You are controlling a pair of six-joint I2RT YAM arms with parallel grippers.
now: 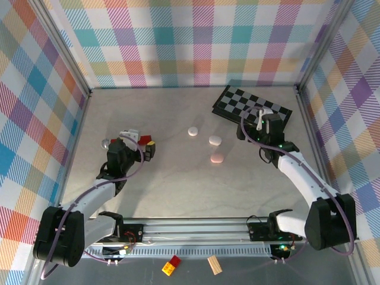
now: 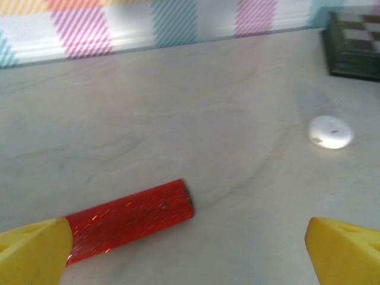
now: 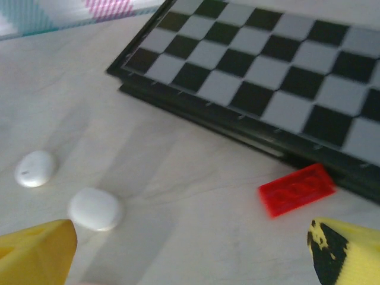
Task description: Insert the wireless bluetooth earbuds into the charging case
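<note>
**Both hands wide open and empty; the cases lie free on the tabletop**

Seen from above, three pebble-like cases lie near the middle of the tabletop (image 1: 166,190), between the two arms and apart from each other. They are a white charging case (image 1: 194,131), a second white case (image 1: 215,141) and a pink charging case (image 1: 217,158). No hand touches them. The earbuds are too small to make out.

The left hand (image 2: 190,258) has its yellow fingers (image 2: 32,246) spread wide and holds nothing. A red bar (image 2: 130,219) lies flat, with one end at the left finger. I cannot tell if they touch.

The right hand (image 3: 190,255) is also wide open and empty, well above the tabletop near the edge of the chessboard (image 3: 267,71). A red flat brick (image 3: 297,190) lies just beside that edge, near the right finger. In this wrist view the two white cases lie on the left side.
</note>
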